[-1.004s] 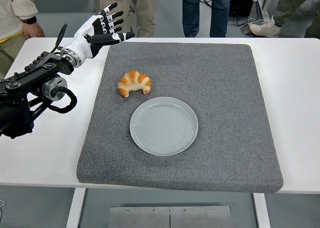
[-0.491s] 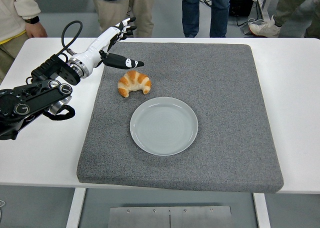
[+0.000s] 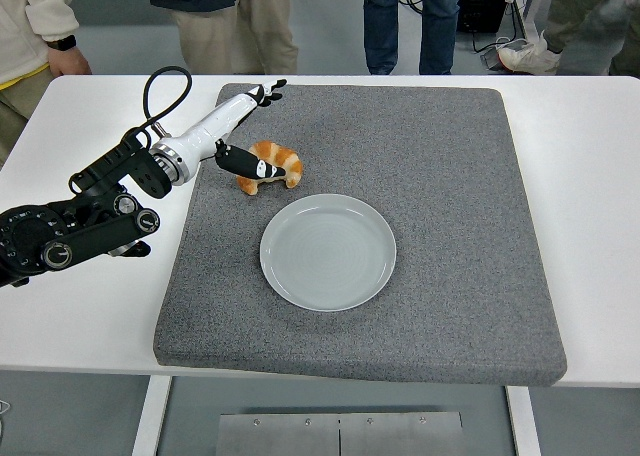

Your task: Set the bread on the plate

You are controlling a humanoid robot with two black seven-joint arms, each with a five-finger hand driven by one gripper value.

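The left hand (image 3: 243, 131) has dropped lower and closer since the earlier frame, its thumb now over the croissant (image 3: 271, 166) and its fingers spread above, nothing grasped. The croissant lies on the grey mat (image 3: 450, 206), just beyond the empty plate (image 3: 328, 252). No writing is readable.

text: none legible | labels: none | brands: none | numbers: none | signs: none

We have one view only: a head camera set high on the robot's side, facing forward and down. It takes in the whole white table (image 3: 590, 176), near edge lowest, with people's legs (image 3: 415, 21) beyond the far edge.
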